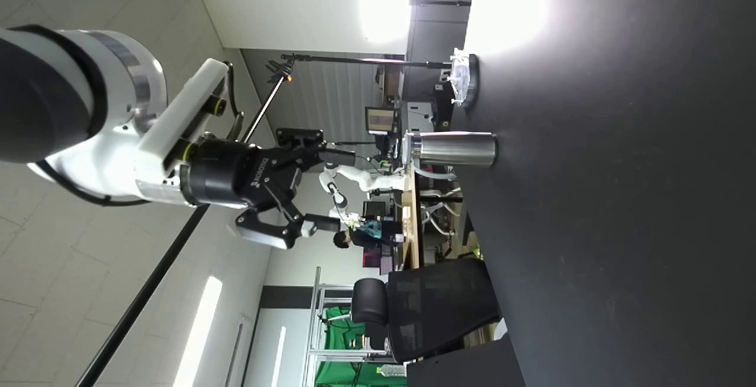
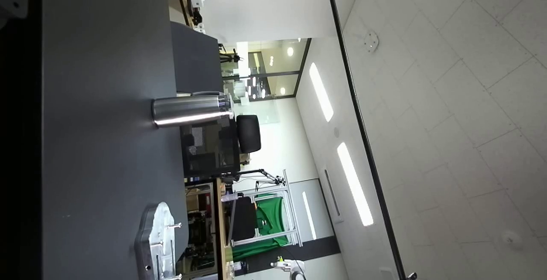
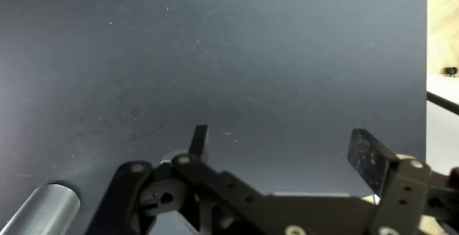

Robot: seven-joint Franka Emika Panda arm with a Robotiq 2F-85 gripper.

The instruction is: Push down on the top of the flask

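Observation:
The flask (image 1: 458, 149) is a shiny silver cylinder standing upright on the dark table; both exterior views are turned on their side. Its darker cap (image 2: 226, 105) is at the upper end. It also stands in an exterior view (image 2: 188, 111). In the wrist view only its lower silver body (image 3: 46, 210) shows at the bottom left; its top is out of view. My gripper (image 1: 342, 191) is open and empty, higher than the flask, off to one side and apart from it. In the wrist view the gripper (image 3: 279, 131) has its fingers wide apart over bare tabletop.
A round whitish-grey disc-like thing with small pins (image 2: 162, 243) lies on the table; it also shows near the table edge (image 1: 465, 78). The dark table (image 1: 620, 198) is wide. A black chair (image 1: 443, 310) stands beyond its edge. A bright lamp (image 1: 387, 7) stands behind.

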